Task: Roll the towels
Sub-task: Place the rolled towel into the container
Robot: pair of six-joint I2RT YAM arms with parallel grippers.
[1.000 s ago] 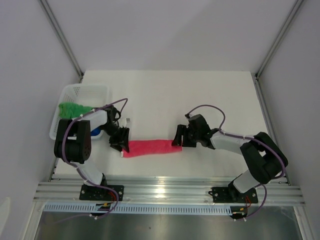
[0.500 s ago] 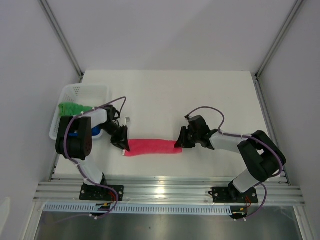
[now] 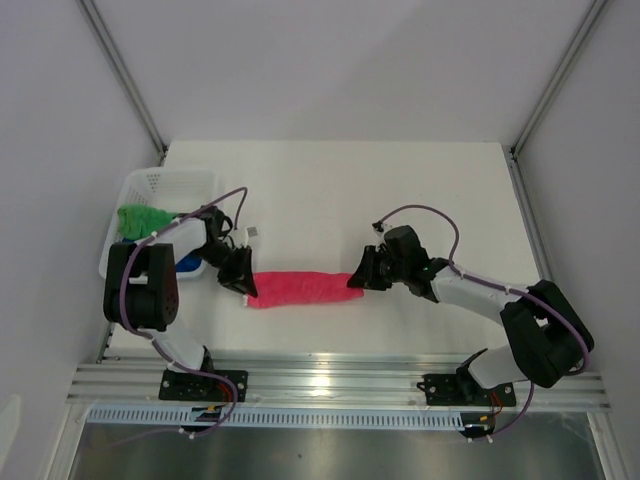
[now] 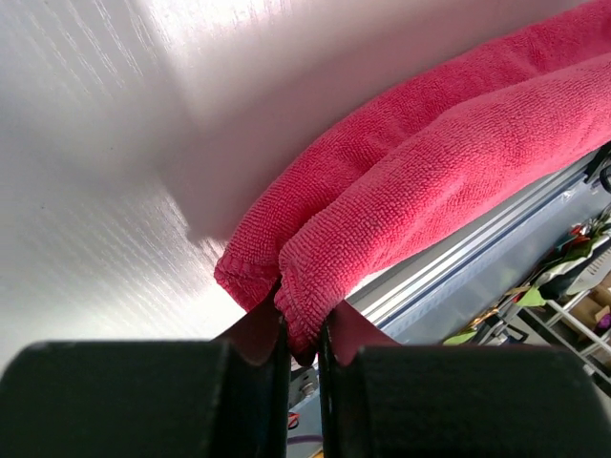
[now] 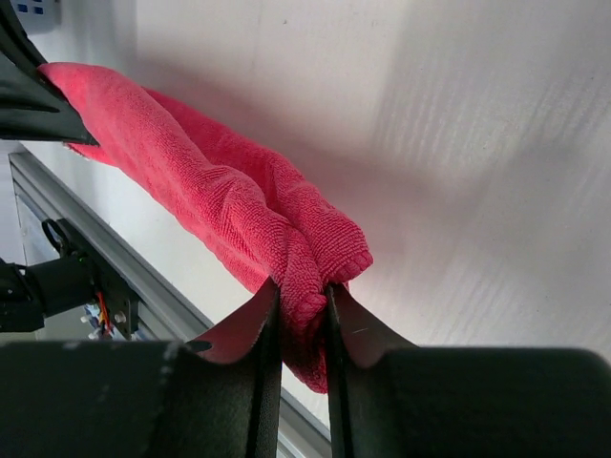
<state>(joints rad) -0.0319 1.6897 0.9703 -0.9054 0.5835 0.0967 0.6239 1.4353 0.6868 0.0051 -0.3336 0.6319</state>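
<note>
A pink-red towel (image 3: pixel 300 288) lies folded into a long narrow band across the near middle of the white table. My left gripper (image 3: pixel 247 284) is shut on its left end, with a fold of the pink-red towel (image 4: pixel 420 181) pinched between the jaws (image 4: pixel 304 329). My right gripper (image 3: pixel 355 280) is shut on the right end, where the pink-red towel (image 5: pixel 229 205) bunches between the fingers (image 5: pixel 301 310). A green towel (image 3: pixel 145 218) sits rolled in the basket. A bit of blue towel (image 3: pixel 187 264) shows beside it, mostly hidden by the left arm.
The white mesh basket (image 3: pixel 160 185) stands at the table's left edge, close behind the left arm. An aluminium rail (image 3: pixel 330 380) runs along the near edge of the table, just in front of the towel. Grey walls close in both sides.
Both grippers have closed onto the ends of the pink-red towel. The towel's near fold has come up a little and the right arm has stretched out further.
</note>
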